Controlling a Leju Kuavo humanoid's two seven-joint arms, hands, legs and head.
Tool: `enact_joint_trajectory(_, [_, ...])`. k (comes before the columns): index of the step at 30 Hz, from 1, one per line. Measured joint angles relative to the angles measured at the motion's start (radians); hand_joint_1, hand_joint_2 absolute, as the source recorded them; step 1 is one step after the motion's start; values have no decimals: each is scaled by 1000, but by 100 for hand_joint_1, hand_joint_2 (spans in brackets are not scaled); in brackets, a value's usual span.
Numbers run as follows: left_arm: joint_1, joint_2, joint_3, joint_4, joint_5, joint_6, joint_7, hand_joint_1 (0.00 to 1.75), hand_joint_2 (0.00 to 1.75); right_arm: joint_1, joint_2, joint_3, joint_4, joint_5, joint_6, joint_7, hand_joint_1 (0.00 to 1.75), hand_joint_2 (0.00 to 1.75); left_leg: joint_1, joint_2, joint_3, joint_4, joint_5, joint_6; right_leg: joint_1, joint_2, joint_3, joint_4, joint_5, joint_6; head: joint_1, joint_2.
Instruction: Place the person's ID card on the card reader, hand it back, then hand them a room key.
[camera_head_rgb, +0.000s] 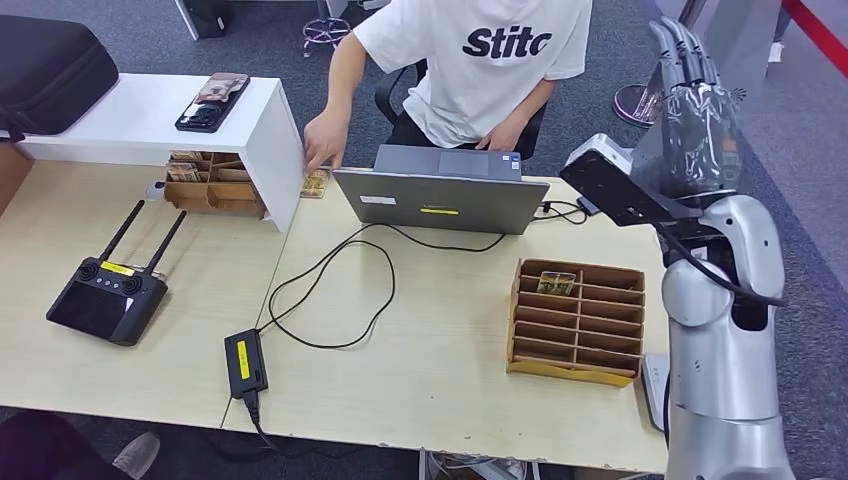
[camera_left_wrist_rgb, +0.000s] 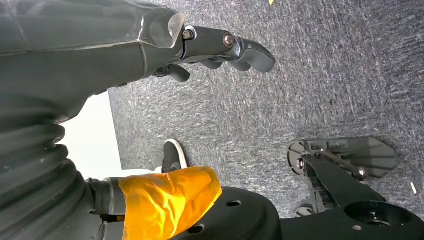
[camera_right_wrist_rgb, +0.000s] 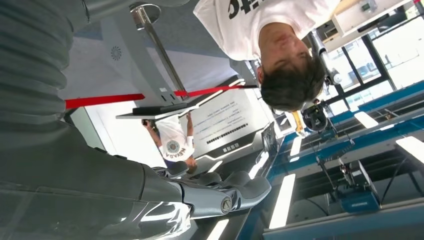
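The desk (camera_head_rgb: 420, 330) fills the head view, with the seated person (camera_head_rgb: 480, 70) at its far edge, at about twelve o'clock. A grey laptop (camera_head_rgb: 440, 200) stands open between the person and the robot. At about ten o'clock from it a white shelf (camera_head_rgb: 150, 115) carries a phone (camera_head_rgb: 212, 100), with a small wooden box (camera_head_rgb: 212, 185) tucked under it.

The right arm (camera_head_rgb: 720, 300) rises at three o'clock, right at the desk's right edge. The right hand (camera_head_rgb: 690, 110) is lifted high, fingers straight and close together, pointing toward twelve o'clock, holding nothing. A slotted wooden rack (camera_head_rgb: 578, 320) sits at about eight o'clock from that hand, near the arm; one small card (camera_head_rgb: 556, 283) lies in its far-left slot, probably a room key.

The person's hand (camera_head_rgb: 325, 140) rests on the desk at nine o'clock from the laptop, touching a small card-like thing (camera_head_rgb: 316, 183), probably the ID card; it is too small to be sure. That lies far toward nine o'clock from the right hand, across the laptop, its long axis running roughly twelve to six.

The left hand (camera_left_wrist_rgb: 220, 47), in its wrist view, hangs over carpet, fingers loosely curled in on nothing. I judge neither hand well placed; I cannot pick out a card reader.
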Motion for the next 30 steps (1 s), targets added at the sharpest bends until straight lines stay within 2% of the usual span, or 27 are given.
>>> enact_joint_trajectory(27, [0, -1, 0, 0, 4, 1, 0, 0, 175, 22, -3, -14, -55, -4, -3, -2, 0, 175, 0, 1, 1, 0, 0, 0, 0, 1, 0, 0, 0, 0, 0, 0])
enact_joint_trajectory(28, [-1, -2, 1, 0, 15, 6, 1, 0, 175, 40, 1, -17, -66, -22, -17, -14, 0, 175, 0, 0, 2, 0, 0, 0, 0, 1, 0, -1, 0, 0, -1, 0])
enact_joint_trajectory(29, [-1, -8, 6, 0, 36, 16, 2, 0, 175, 98, 15, -22, -110, -62, -56, -48, 0, 175, 2, -3, 5, 0, -1, 0, 2, -2, 3, -3, -2, 0, -1, 0])
enact_joint_trajectory(30, [1, -15, 15, 0, 61, 29, 3, 0, 175, 200, 40, -26, -189, -120, -120, -111, 0, 175, 5, -9, 8, -2, -2, -1, 4, -7, 9, -7, -5, 0, -1, 0])
